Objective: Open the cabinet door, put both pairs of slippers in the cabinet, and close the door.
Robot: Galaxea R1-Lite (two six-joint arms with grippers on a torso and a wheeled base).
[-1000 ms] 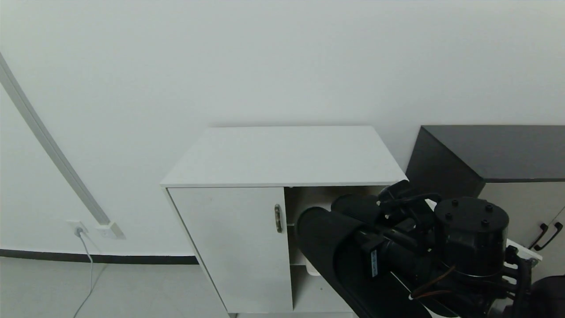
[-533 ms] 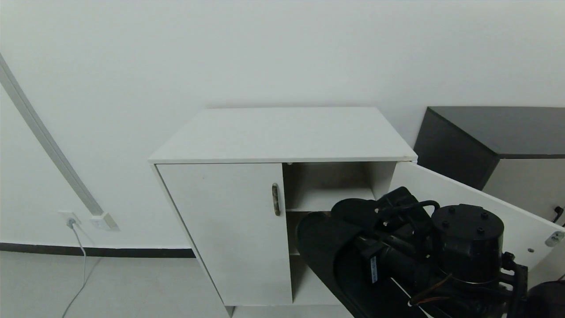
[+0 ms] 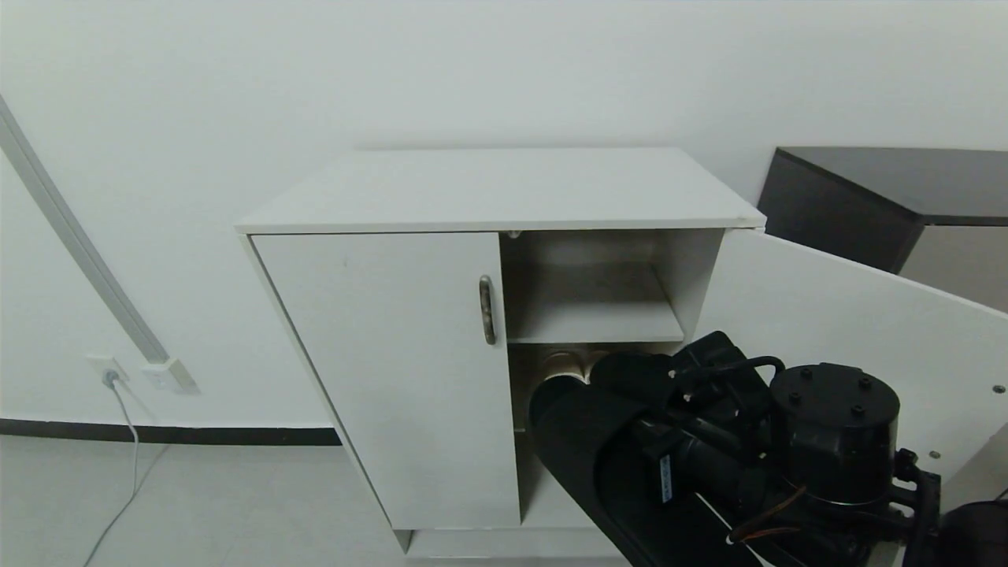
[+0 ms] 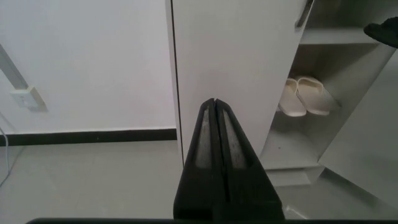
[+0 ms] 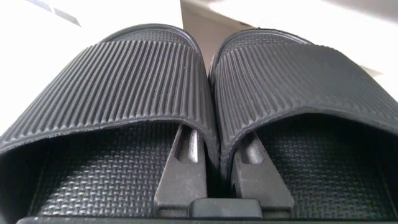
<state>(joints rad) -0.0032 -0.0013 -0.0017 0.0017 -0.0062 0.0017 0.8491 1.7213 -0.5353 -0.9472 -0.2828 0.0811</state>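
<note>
Right gripper [image 5: 216,158]: I see it clamped on the black slippers [image 5: 205,93]. Its 2 fingers [image 5: 183,165] pinch the 2 adjoining inner side walls together, 1 finger inside each slipper.
Black slippers, place: the pair is held side by side off the floor, in front of the open right half of the cabinet [image 3: 504,189]. In the head view it covers the lower part of that opening. I cannot tell whether the toes have crossed the cabinet's front edge.
Left gripper [image 4: 214,104]: its fingers are pressed flat together with nothing between them. It hangs low above the floor [image 4: 87,180], in front of the closed left door.
Right door [image 3: 850,339]: it is swung wide open toward my right arm's side, inner face showing.
Left door [image 3: 394,370]: it is closed, with a vertical metal handle [image 3: 487,309] at its inner edge.
Beige slippers [image 4: 308,96]: 1 pair lies side by side on the middle shelf inside the right half, toes toward the front. In the head view they peek out just above the black pair.
Upper shelf [image 3: 591,319]: it sits under the cabinet top, lit and bare.
Dark cabinet [image 3: 866,197]: it stands beyond the open door, against the wall.
Wall: a slanted cable duct [image 3: 63,228] runs down to a socket [image 3: 105,368], and a cable drops from it to the floor.
</note>
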